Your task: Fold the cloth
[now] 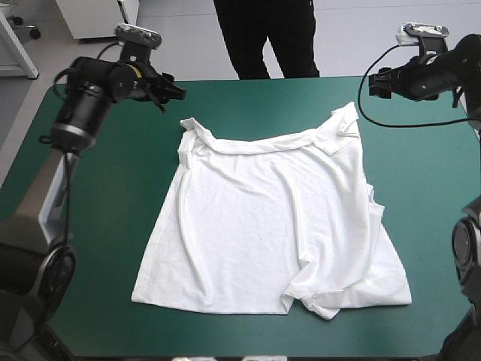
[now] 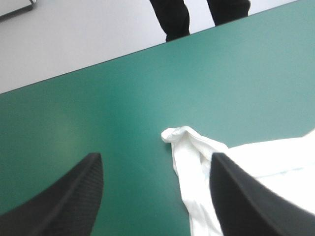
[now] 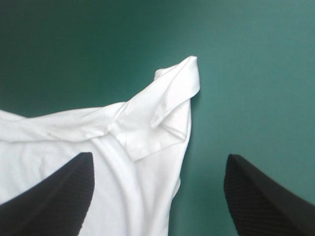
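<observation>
The white T-shirt point(image 1: 270, 226) lies spread over the middle of the teal-green table, wrinkled, with its far corners bunched and a fold at the near right. My left gripper point(image 1: 171, 92) hovers open above the far left part of the table, just beyond the shirt's far left corner point(image 2: 184, 137). That corner lies ahead of the gripper point(image 2: 155, 191) near its right finger. My right gripper point(image 1: 376, 81) hangs open above the far right. The shirt's far right corner with its folded sleeve point(image 3: 170, 103) lies ahead of and between the fingers of the gripper point(image 3: 157, 196).
The table's far edge point(image 1: 248, 78) runs just beyond both grippers. Bare teal-green cover point(image 1: 113, 195) borders the shirt on the left, and more bare cover point(image 1: 428, 188) on the right.
</observation>
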Controlling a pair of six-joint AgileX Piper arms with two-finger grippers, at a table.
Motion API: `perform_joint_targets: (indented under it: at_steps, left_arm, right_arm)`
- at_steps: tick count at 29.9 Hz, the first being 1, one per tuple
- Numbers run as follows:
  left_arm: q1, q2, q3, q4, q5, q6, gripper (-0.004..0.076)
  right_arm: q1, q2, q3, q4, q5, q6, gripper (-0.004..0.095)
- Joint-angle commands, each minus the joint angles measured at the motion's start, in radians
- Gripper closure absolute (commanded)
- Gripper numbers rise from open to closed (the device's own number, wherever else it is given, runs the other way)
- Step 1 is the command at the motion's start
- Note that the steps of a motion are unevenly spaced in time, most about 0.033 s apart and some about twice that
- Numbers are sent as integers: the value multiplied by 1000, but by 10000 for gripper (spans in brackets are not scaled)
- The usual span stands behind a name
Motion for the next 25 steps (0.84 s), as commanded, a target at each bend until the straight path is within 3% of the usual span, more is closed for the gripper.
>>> perform_joint_targets:
  at_steps: [1, 8, 11, 17, 25]
  left_arm:
    - [-3, -185, -28, -36, 34, 34, 263]
    - [-58, -460, 89, -31, 55, 54, 265]
    - [-95, -566, 173, -23, 57, 54, 265]
    - [-150, -686, 303, -24, 64, 54, 265]
    - [-185, -691, 338, -28, 75, 45, 265]
  right_arm:
    - [42, -164, 69, -32, 23, 6, 233]
    - [245, -438, 433, -351, 53, 128, 233]
    - [290, -534, 605, -411, 53, 185, 233]
    - [297, -701, 939, -453, 13, 249, 233]
    - [297, -703, 1180, -420, -226, 284, 233]
